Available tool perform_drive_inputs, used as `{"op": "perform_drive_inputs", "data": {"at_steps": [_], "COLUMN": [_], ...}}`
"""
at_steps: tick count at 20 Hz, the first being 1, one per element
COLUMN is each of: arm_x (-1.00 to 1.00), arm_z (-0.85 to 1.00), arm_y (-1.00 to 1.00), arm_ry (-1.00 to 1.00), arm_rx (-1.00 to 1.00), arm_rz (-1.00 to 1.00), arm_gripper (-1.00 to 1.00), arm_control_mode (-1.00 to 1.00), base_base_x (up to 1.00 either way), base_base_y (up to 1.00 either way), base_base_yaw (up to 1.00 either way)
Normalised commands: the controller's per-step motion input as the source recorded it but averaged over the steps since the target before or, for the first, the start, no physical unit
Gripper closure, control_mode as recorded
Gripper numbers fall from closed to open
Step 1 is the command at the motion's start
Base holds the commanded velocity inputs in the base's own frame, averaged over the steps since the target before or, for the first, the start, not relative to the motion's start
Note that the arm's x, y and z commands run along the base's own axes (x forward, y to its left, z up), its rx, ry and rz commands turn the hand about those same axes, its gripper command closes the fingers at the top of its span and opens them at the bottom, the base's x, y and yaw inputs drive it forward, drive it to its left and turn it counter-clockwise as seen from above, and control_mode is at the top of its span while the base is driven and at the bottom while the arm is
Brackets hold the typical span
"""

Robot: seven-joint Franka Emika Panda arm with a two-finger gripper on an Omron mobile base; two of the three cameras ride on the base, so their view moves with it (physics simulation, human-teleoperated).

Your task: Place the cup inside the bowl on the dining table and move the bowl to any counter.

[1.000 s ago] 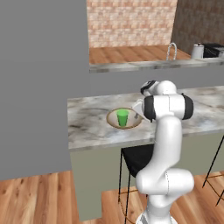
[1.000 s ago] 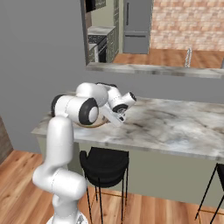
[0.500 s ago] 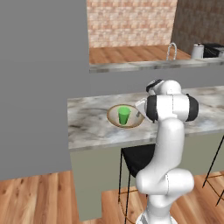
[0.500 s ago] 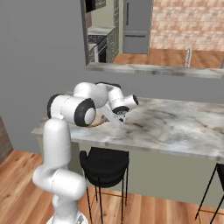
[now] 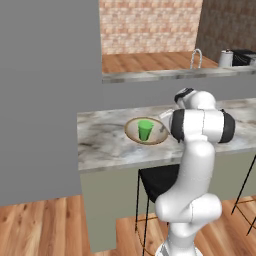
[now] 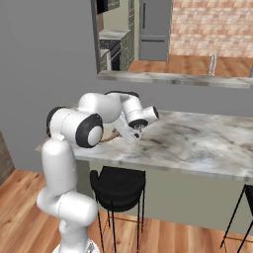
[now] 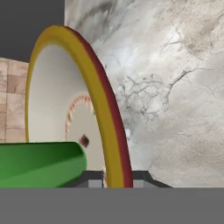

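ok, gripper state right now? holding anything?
Gripper: closed on the rim of the wide beige bowl with the yellow-brown rim, which is lifted just off the marble dining table with the small green cup inside.

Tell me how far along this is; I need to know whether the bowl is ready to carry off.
Done: the cup stands inside the bowl. In hand: the hand has its two fingers on either side of the bowl's rim in the hand view, closed to a narrow gap, so it looks gripped. Left: the bowl is lifted just off the dining table, so moving it to a counter remains.
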Motion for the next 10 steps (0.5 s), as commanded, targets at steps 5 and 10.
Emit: {"op": "perform_drive_inputs", "data": {"at_steps": [5,10], "arm_x": [-0.53,-0.57], "arm_z": [0.44,0.47], "arm_y": [0.00,0.00], "arm_ry": [0.14,0.12], "arm_rx": [0.00,0.00], "arm_rz": [0.00,0.00], "arm_gripper": [1.00,1.00], "arm_control_mode": [-1.00,-1.00], "base_base_x": [0.00,0.00], "base_base_y": [0.00,0.00], "base_base_yaw": [0.00,0.00]}}
